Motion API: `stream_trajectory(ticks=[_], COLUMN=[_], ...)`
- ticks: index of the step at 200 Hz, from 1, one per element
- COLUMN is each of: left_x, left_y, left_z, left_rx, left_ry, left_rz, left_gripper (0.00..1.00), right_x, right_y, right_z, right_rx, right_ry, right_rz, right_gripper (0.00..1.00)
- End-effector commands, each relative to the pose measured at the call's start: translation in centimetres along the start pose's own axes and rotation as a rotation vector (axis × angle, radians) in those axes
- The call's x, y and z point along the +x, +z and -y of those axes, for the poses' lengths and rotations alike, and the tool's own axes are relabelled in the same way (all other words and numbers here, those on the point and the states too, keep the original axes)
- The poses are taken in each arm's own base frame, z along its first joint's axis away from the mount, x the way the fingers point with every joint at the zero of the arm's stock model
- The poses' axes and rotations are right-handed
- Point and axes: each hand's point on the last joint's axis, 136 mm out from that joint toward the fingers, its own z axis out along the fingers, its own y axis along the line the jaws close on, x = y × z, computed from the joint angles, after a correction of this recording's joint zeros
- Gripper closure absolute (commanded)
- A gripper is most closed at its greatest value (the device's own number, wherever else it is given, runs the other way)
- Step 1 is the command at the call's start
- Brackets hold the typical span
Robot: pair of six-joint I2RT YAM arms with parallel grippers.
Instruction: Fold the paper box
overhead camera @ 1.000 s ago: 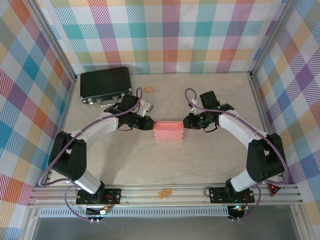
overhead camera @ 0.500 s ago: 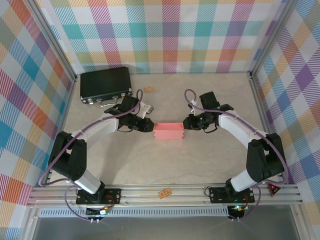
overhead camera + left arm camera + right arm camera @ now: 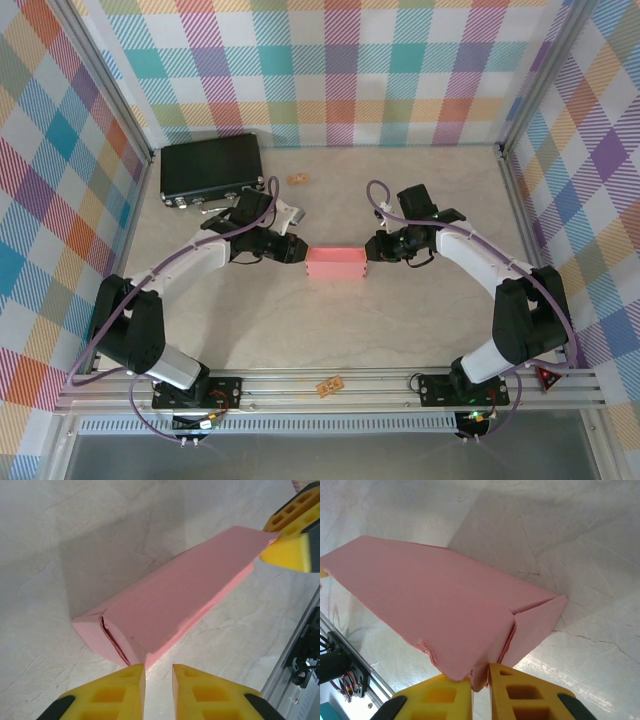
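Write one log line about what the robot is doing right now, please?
box: pink, folded, on table | left gripper: slightly open at one end, holding nothing | right gripper: shut on flap at other end

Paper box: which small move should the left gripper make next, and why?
Probably the left gripper should draw back a little from the paper box. Its fingers stand slightly apart with nothing between them, the box end before them looks folded shut, and the right gripper pinches the other end.
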Motion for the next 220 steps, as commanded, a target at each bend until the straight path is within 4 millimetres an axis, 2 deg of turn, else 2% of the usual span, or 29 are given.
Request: stream_trajectory(ticks=[1, 20, 44, 65, 98, 162, 220], left_x=[-0.8, -1.9, -3.7, -4.2, -3.0, -0.1, 0.6], left_y=[-0.9, -1.2, -0.9, 0.0, 1.7, 2.9, 3.4], left_z=[1.5, 1.6, 0.1, -1.0, -1.8, -2.2, -2.9], left_rx=[0.052, 0.042, -0.034, -0.078, -0.083, -0.077, -0.12], left_ry=[0.006, 0.002, -0.072, -0.135, -0.176, -0.174, -0.159], left_rz=[0.047, 0.09, 0.14, 0.111, 0.018, -0.079, -0.1], left_gripper=[0.77, 0.75, 0.7, 0.68, 0.68, 0.67, 0.67], right_x=[1.4, 1.3, 1.3, 1.3, 1.2, 1.0, 0.7], right_y=[0.8, 0.8, 0.7, 0.8, 0.7, 0.4, -0.2], right_z=[0.3, 0.2, 0.2, 0.2, 0.1, -0.2, -1.0], right_rx=[-0.008, -0.009, -0.008, -0.008, -0.009, -0.011, -0.038], right_ry=[0.001, -0.001, -0.002, -0.001, -0.004, -0.013, -0.045], right_rz=[-0.057, -0.055, -0.055, -0.055, -0.054, -0.039, 0.001], right_gripper=[0.83, 0.83, 0.83, 0.83, 0.83, 0.8, 0.61])
